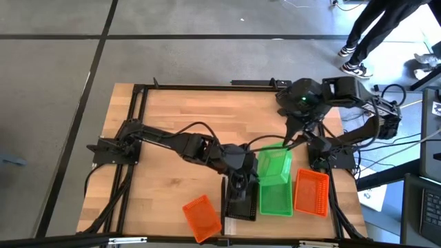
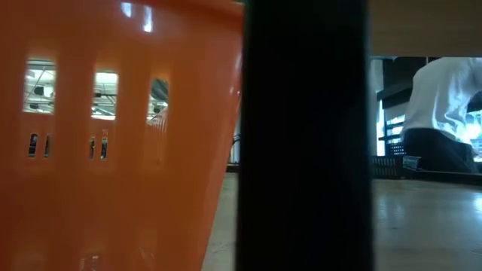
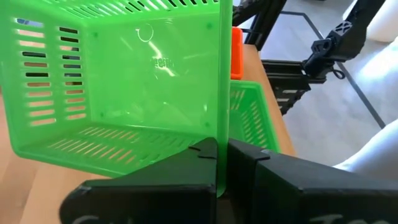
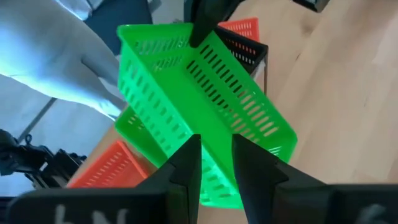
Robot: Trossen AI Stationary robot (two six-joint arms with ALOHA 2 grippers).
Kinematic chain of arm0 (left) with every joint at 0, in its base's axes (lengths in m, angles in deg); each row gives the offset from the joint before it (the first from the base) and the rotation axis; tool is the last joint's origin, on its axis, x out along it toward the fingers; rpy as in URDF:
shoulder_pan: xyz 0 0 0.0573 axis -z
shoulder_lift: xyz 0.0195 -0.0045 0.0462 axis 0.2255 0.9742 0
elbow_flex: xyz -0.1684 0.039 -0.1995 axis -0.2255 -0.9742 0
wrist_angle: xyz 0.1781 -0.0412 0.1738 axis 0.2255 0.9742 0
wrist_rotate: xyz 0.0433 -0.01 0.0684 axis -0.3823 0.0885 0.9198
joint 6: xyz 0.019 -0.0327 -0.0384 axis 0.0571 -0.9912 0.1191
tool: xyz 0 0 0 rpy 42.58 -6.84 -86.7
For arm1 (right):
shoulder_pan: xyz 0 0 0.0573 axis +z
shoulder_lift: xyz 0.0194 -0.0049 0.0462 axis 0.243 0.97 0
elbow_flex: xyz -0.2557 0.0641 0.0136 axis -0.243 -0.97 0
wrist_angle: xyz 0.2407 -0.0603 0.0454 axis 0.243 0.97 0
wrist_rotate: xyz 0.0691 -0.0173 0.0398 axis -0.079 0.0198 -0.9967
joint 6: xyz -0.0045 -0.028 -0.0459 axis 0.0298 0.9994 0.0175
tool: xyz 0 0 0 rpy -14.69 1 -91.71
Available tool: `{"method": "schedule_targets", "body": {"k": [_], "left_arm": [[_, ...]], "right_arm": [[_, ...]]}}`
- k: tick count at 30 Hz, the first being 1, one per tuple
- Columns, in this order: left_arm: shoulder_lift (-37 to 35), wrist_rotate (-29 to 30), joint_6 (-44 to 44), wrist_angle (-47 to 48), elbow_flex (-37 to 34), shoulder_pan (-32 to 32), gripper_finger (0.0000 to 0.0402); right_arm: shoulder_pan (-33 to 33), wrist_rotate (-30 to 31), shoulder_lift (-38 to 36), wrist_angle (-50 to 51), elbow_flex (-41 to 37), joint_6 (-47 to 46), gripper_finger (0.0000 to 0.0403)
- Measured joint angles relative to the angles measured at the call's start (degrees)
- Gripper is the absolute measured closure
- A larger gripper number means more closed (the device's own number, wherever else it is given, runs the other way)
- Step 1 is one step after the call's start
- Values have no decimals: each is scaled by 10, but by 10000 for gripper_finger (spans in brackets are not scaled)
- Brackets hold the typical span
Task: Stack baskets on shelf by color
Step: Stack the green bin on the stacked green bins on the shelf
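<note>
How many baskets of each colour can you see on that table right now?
Green baskets: 2, one lifted and one below it
Orange baskets: 2, one and another
Black baskets: 1 visible, partly hidden
Total: 5

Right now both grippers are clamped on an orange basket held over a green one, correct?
Not quite: the held basket is green, not orange. The left wrist view shows the left gripper shut on its wall, and the right wrist view shows the right gripper part open around its rim, above the second green basket. The orange baskets lie apart.
</note>
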Motion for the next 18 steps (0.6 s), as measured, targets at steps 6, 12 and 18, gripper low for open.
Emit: {"method": "schedule_targets", "body": {"k": [6, 12, 18], "left_arm": [[0, 0, 13, 2, 0, -2, 401], [0, -3, 13, 7, 0, -8, 401], [0, -2, 14, 18, 0, -12, 401]], "right_arm": [[0, 0, 17, 11, 0, 28, 316], [2, -1, 32, 45, 0, 60, 316], [4, 0, 34, 48, 0, 84, 316]]}}
